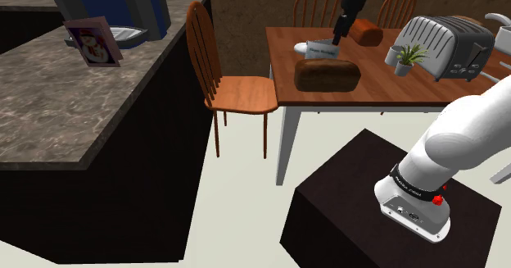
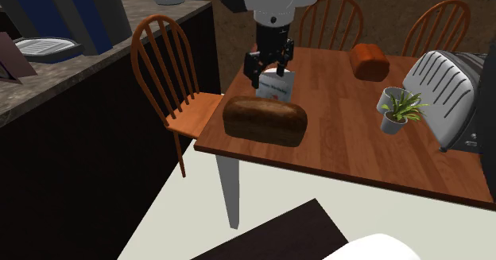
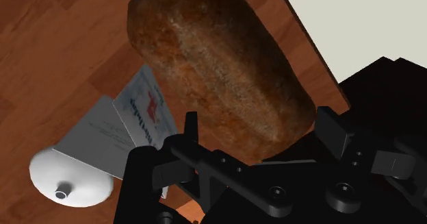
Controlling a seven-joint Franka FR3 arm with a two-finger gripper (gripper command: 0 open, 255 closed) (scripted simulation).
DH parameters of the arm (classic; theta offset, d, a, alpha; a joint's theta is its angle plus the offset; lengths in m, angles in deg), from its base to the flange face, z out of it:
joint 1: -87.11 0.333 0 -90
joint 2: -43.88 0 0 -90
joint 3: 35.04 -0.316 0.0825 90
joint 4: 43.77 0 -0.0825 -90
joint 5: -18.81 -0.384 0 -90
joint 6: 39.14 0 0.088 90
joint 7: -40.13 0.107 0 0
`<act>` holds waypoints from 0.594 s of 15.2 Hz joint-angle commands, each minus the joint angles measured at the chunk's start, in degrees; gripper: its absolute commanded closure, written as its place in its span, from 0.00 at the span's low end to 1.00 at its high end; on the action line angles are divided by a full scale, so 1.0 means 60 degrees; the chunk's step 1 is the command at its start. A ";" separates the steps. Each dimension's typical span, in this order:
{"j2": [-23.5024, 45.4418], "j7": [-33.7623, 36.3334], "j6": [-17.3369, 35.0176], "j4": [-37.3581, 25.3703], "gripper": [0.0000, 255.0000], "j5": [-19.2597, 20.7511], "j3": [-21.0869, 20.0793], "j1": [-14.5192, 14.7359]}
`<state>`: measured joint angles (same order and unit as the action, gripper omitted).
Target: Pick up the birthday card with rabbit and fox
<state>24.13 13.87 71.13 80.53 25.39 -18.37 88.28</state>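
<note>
Wrist view: the hand [image 3: 256, 118] is open, black fingers spread and gripping nothing. The folded white birthday card [image 3: 145, 109], printed with a red figure, stands on the wooden table [image 3: 41, 65] beside one finger, between a crusty brown loaf [image 3: 219, 58] and a smooth white knobbed object [image 3: 68, 181]. Second exterior view sets the loaf along the table's edge, with bare wood stretching toward the potted plant [image 2: 397, 109].
</note>
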 commanded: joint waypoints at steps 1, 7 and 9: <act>0.0683 -0.0685 0.0225 -0.0419 0.00 -0.0102 0.0274 0.0060; 0.2974 -0.2853 0.0667 -0.2067 0.00 -0.0800 0.0969 0.0014; 0.3791 -0.3564 0.0714 -0.2741 0.00 -0.1124 0.1089 -0.0090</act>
<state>44.69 -5.25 75.46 66.04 19.48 -12.19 87.98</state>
